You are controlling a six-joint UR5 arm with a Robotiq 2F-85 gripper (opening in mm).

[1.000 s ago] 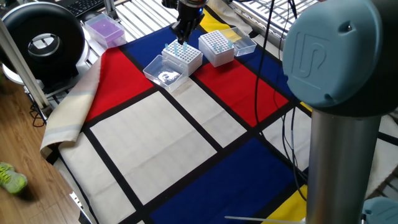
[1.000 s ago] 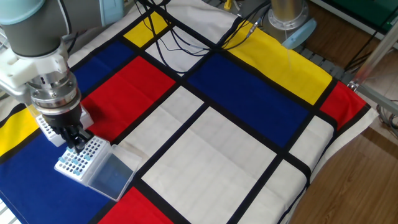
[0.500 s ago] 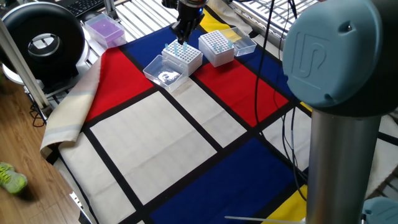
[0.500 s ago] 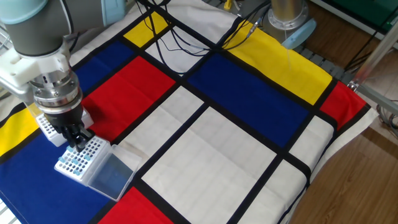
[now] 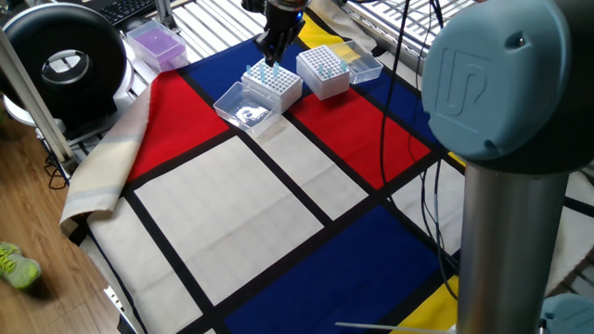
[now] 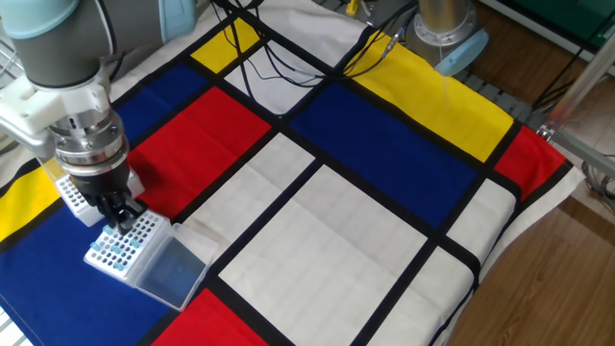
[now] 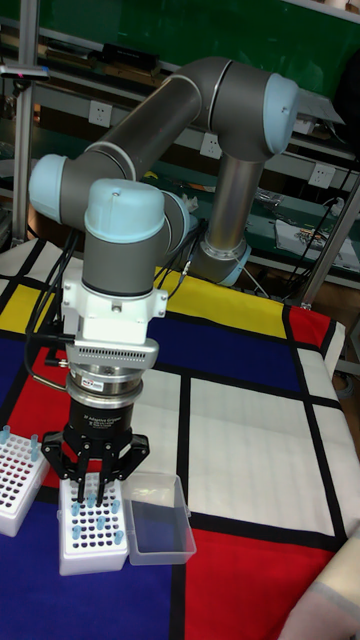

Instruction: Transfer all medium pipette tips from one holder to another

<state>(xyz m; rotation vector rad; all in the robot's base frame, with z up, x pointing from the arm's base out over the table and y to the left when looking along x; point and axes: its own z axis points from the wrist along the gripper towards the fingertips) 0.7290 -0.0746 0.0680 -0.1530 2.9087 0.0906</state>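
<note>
Gripper (image 7: 96, 497): we find it poised over the near holder (image 7: 92, 525), fingers drawn close around one medium pipette tip (image 7: 92, 497), not yet grasping; further pale-blue tips stand in this holder; a few remain in the far holder (image 7: 18, 483); we judge the transfer partway.

holders: 2 (image 5: 272, 86) (image 5: 322, 70) | purple box: 1 (image 5: 156, 44) | arm: 1 (image 7: 150, 170) | medium pipette tips: uncountable
</note>
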